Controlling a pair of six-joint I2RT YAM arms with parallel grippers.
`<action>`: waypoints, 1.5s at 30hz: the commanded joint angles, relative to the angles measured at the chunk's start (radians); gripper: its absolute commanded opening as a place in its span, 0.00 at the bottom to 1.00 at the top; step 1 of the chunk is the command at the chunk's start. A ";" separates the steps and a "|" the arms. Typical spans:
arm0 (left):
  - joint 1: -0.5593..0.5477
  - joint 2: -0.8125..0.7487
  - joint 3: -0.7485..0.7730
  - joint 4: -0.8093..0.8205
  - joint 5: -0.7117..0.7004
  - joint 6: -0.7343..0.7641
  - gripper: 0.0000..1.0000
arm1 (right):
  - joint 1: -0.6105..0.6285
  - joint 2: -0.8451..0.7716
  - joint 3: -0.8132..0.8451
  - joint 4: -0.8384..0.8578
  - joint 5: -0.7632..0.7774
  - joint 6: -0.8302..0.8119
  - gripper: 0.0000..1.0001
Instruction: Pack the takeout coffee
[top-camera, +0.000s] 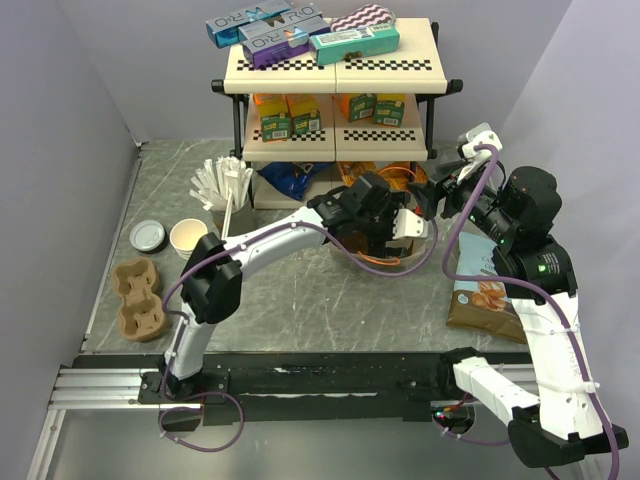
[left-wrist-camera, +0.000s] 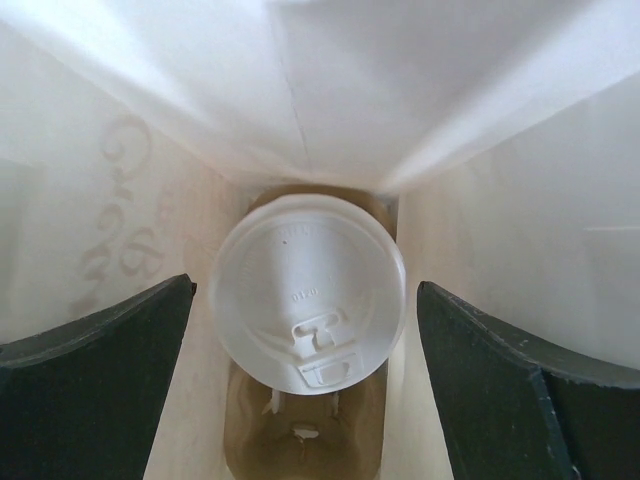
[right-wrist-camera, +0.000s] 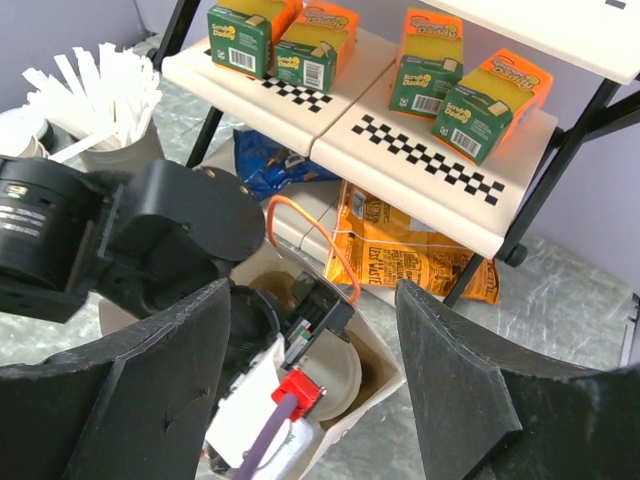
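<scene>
A takeout coffee cup under a white sip lid (left-wrist-camera: 310, 290) stands in a brown carrier (left-wrist-camera: 300, 440) at the bottom of a white paper bag (left-wrist-camera: 480, 200). My left gripper (left-wrist-camera: 305, 288) is down inside that bag (top-camera: 422, 243), open, with its dark fingers (left-wrist-camera: 100, 370) apart on either side of the lid and clear of it. My right gripper (right-wrist-camera: 312, 290) hovers open over the bag's rim (right-wrist-camera: 385, 350), holding nothing; it sits at the bag's right (top-camera: 432, 195). A second white paper cup (top-camera: 188, 237), open with a cream inside, stands on the table at the left.
A loose round lid (top-camera: 147, 235) and a brown cup carrier (top-camera: 138, 297) lie at the left. A cup of white sticks (top-camera: 225, 190) stands by the shelf rack (top-camera: 335, 70) holding boxes. An orange chip bag (right-wrist-camera: 420, 250) lies under the rack; a snack bag (top-camera: 485, 300) at the right.
</scene>
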 joint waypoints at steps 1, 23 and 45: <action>-0.001 -0.091 -0.010 0.049 0.065 -0.031 0.99 | -0.006 -0.011 0.004 0.005 0.019 0.008 0.73; 0.058 -0.055 0.127 0.085 0.059 -0.094 0.99 | -0.023 0.000 -0.030 0.027 0.047 0.002 0.73; 0.095 -0.090 0.259 0.137 0.070 -0.089 0.99 | -0.078 0.049 0.019 0.051 0.025 -0.001 0.73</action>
